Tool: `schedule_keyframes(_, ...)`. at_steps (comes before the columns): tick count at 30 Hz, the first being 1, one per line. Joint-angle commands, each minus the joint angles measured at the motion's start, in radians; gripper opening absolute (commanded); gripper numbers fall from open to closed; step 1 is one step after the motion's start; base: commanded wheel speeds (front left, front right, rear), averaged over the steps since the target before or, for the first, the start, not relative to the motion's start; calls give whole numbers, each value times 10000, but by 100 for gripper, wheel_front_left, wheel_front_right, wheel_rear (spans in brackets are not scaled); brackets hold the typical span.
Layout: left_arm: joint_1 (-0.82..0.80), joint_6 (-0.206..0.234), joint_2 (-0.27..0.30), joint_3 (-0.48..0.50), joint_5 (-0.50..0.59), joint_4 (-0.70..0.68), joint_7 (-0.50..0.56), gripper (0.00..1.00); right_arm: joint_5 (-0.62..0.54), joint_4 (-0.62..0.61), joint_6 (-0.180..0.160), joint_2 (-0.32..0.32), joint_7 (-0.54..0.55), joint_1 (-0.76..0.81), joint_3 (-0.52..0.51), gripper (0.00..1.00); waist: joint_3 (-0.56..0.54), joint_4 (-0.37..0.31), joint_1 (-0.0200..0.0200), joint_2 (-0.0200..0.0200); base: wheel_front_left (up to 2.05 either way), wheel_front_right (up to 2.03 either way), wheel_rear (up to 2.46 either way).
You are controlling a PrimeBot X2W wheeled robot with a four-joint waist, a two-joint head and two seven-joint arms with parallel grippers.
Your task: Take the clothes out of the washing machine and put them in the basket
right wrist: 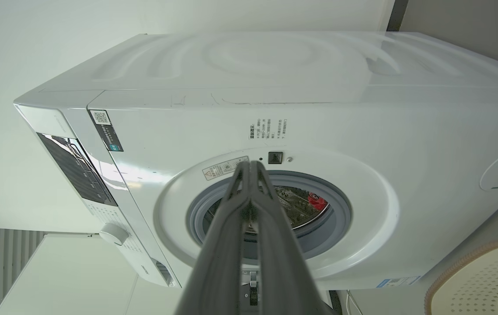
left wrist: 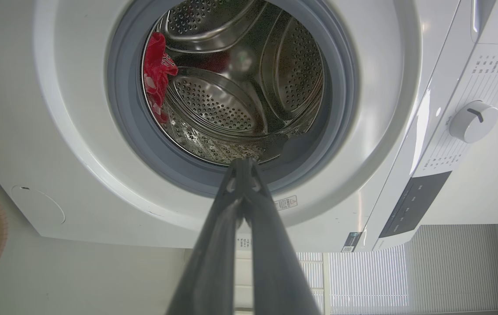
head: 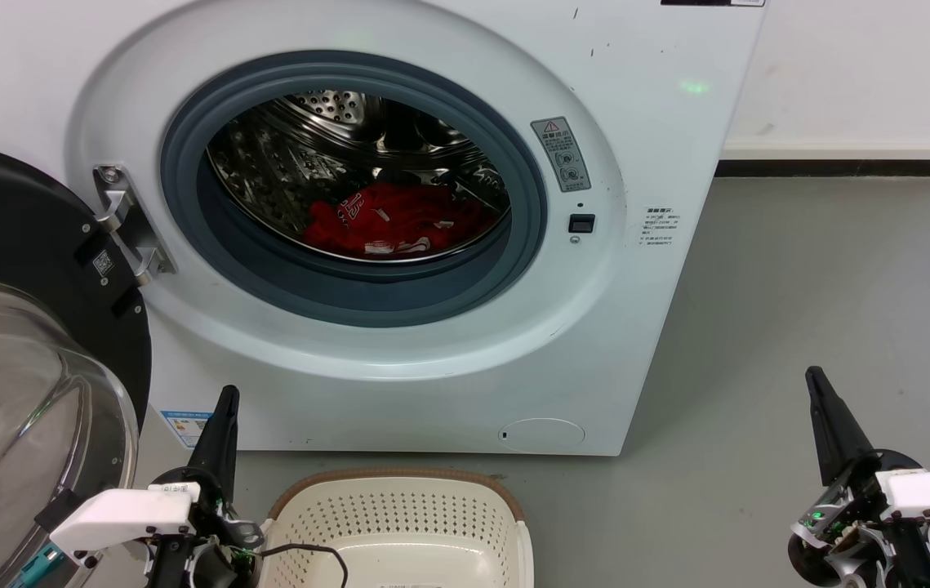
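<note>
Head view: clothes inside washing machine

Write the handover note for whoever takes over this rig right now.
The left pincer is shut and empty, low beside the basket.
The right pincer is shut and empty, low to the right of the washing machine.
The clothes lie in the drum; the door is open.
Done: nothing is out yet; the basket's visible part holds no clothes.
Left: move every garment to the basket.

Bright, even; drum glare; wrist edges warped, perhaps soft.
</note>
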Motion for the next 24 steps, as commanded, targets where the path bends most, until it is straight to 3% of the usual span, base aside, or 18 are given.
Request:
schedule_keyframes(1,-58,-44,-10,23,-20,0,-3,0,-48,10,0,29,-12,-127,6,0,0,0,0,-1,0,0,0)
schedule_keyframes(13,-55,-44,-8,23,-20,0,-3,0,-48,6,0,27,-12,-126,6,0,0,0,0,-1,0,0,0)
schedule_keyframes(14,18,2,-6,-15,3,42,-4,100,0,37,2,2,-5,23,2,100,0,0,0,-1,0,0,0)
schedule_keyframes(24,72,1,-18,-398,431,-69,-450,100,-324,-370,0,8,-448,372,202,100,-11,-23,0,-1,0,0,0)
